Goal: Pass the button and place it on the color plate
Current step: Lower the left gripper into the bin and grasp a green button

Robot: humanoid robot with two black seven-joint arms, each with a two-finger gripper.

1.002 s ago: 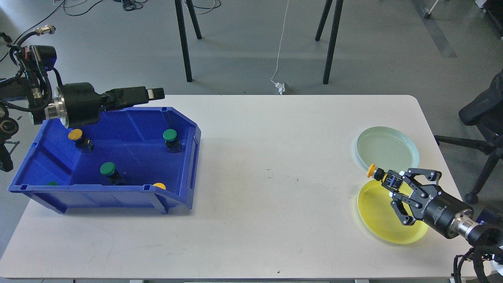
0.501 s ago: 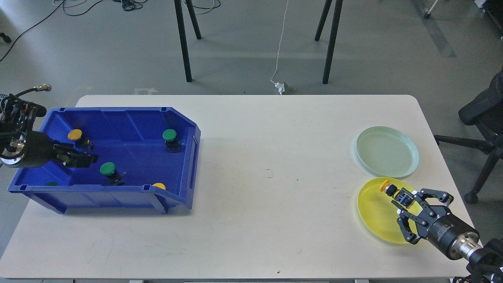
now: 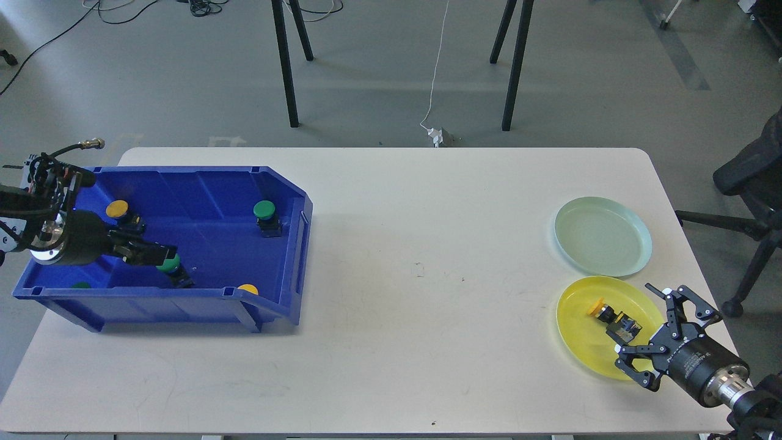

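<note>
Small rigid green-capped plastic button (image 3: 168, 265) just beyond left fingers (image 3: 160, 252), gap unreadable; light, slippery cap, best pinched across black base; right fingers (image 3: 649, 327) spread

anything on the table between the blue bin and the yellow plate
No objects: in the head view, the stretch of white table between the blue bin and the yellow plate is bare, apart from a few faint marks on the surface.

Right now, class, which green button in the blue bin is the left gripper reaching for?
The green button near the bin's front middle: the left gripper is right over it. The other clearly visible green button sits apart, by the right wall.
</note>
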